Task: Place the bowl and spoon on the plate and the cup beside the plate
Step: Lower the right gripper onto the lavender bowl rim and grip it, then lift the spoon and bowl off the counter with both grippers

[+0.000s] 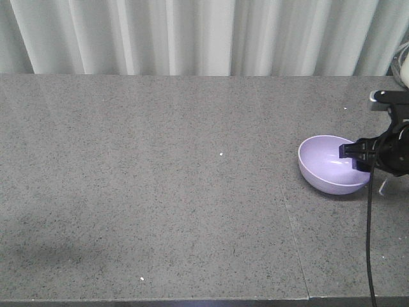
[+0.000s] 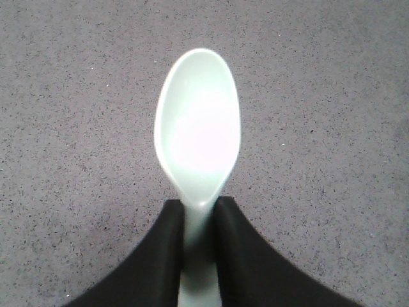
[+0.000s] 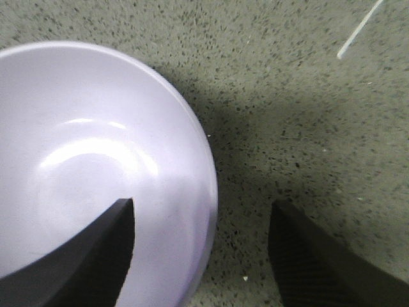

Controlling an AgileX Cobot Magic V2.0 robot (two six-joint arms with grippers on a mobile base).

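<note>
Lavender bowl: rim sits between the fingers of right gripper, one inside, one outside, spread and not clamped. Meanwhile left gripper pinches spoon by the handle, long axis straight ahead of fingers. No plate or cup in view.

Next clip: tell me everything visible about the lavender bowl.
The bowl is round, smooth, plain lavender, plastic-looking, glossy inside and empty. It sits toward the right end of the grey speckled table, seemingly tipped slightly. The right claw straddles its rim, open: one finger inside, one outside; contact is unclear.
</note>
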